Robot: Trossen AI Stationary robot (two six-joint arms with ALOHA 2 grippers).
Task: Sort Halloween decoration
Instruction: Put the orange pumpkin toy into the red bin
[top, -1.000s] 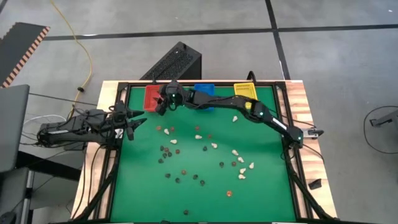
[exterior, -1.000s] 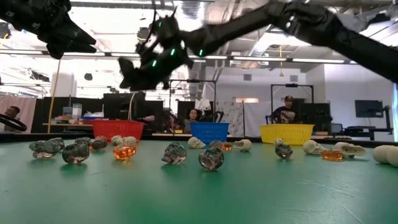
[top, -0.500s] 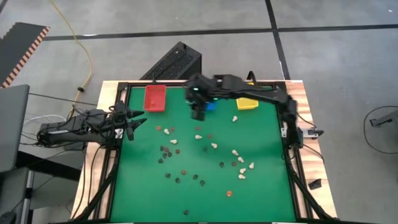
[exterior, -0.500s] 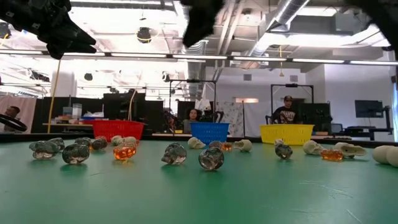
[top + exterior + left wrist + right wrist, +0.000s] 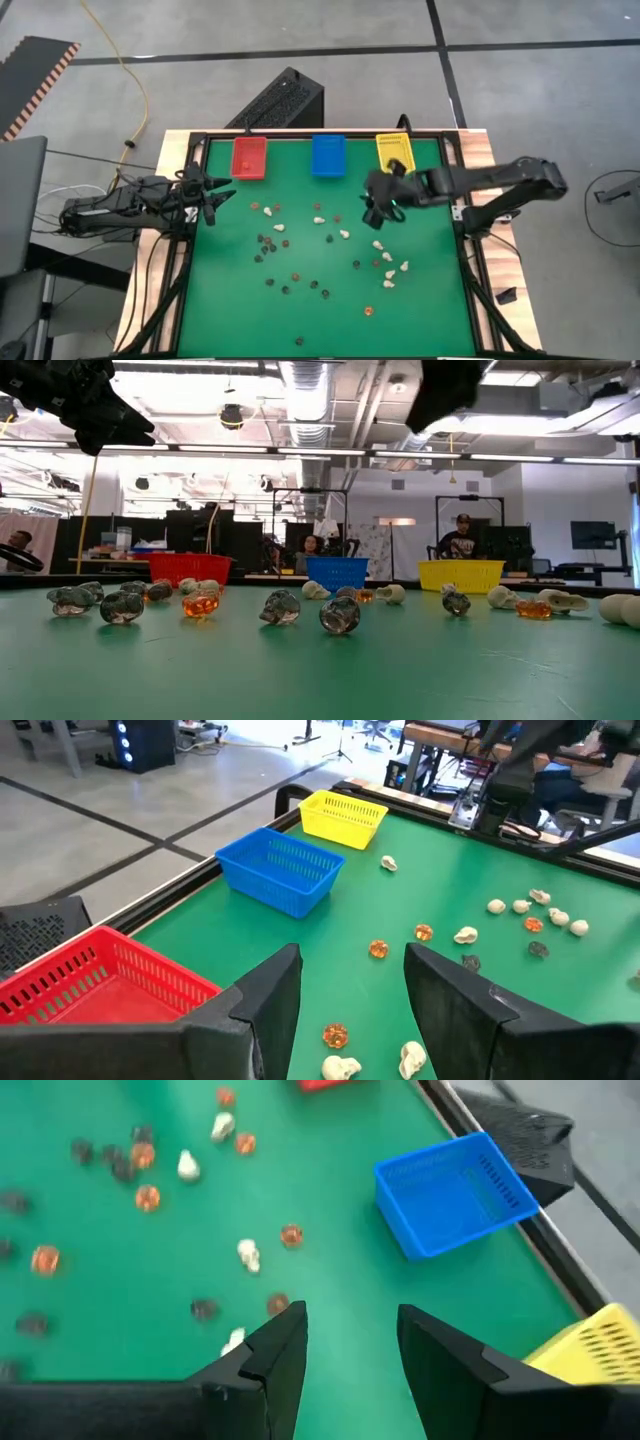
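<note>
Right tool over counter near yellow bin, trinkets loose on the green.
High: right tool above trinkets mid-counter; left tool at the left edge. Left wrist: fingers apart, empty. Right wrist: fingers apart, nothing held; yellow bin beside.

Three bright bins and three-coloured trinkets on green felt

On the flat green table top, with its black frame and pale wood edge, a red rectangular plastic mesh bin sits at 11 o'clock, a blue rectangular plastic mesh bin at 12 o'clock, and a yellow rectangular plastic mesh bin at 1 o'clock; the scattered tiny trinkets are cream-white, smoky black and orange-brown, the orange ones glassy. Both arms are dark. The floor is grey with dark lines.
</note>
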